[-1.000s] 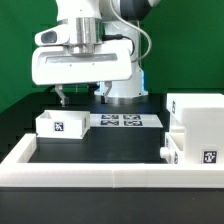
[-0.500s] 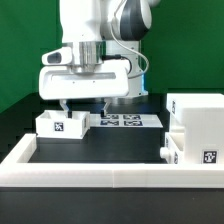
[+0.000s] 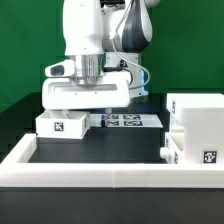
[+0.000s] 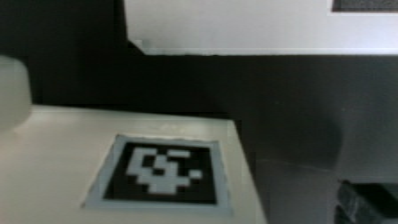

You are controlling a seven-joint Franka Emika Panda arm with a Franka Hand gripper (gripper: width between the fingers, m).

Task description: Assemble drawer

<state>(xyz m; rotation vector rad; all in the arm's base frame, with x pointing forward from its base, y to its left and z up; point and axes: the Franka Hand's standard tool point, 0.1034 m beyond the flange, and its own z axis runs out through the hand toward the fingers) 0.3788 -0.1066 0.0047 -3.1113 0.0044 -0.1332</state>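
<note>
A small white open-topped tray (image 3: 58, 124) with a tag on its front stands on the black table at the exterior view's left. My gripper (image 3: 85, 113) is low over the tray's right end, fingers apart and holding nothing. In the wrist view the tray's tagged white face (image 4: 164, 168) shows close up at the lower left. The tall white housing (image 3: 200, 122) stands at the exterior view's right. A second small tray (image 3: 186, 153) with a tag sits in its left side.
The marker board (image 3: 125, 121) lies flat on the table behind the gripper. A low white rail (image 3: 100, 170) edges the table at the front and left. A white strip (image 4: 249, 25) shows beyond the black table in the wrist view.
The arm has come down and moved slightly right. The gripper has gone from above the left tray to low at its right end. Nothing else has moved.
</note>
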